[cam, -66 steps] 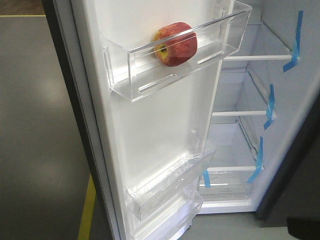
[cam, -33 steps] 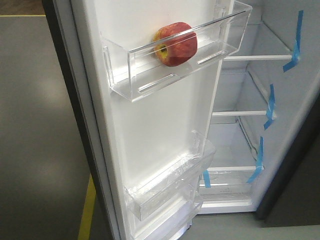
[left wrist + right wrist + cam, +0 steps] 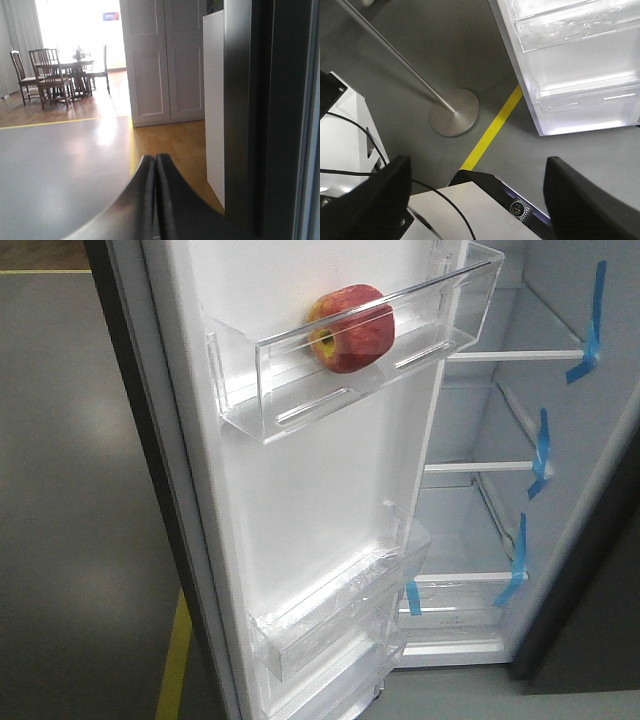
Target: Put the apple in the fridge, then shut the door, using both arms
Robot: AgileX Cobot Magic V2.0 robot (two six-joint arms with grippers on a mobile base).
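The red apple (image 3: 350, 328) with a yellow patch lies in the upper clear bin (image 3: 300, 390) on the inside of the open door (image 3: 300, 500). The fridge (image 3: 470, 530) stands open to the right, its white shelves marked with blue tape. No gripper shows in the front view. My left gripper (image 3: 155, 158) is shut and empty, pointing across the floor, with a dark grey upright face (image 3: 250, 125) close on its right. My right gripper (image 3: 477, 165) is open and empty, looking down at the floor beside the door's lower bins (image 3: 580, 60).
A metal stand with a round base (image 3: 454, 119) stands on the grey floor left of the door. A yellow floor line (image 3: 492, 131) runs under the door's corner. My own base (image 3: 485, 210) lies below the right gripper. White cabinets (image 3: 165, 60) and a dining table with chairs (image 3: 60, 75) stand far off.
A dark shape at the lower right corner of the front view has left the picture. The apple, the door and the fridge have not moved.
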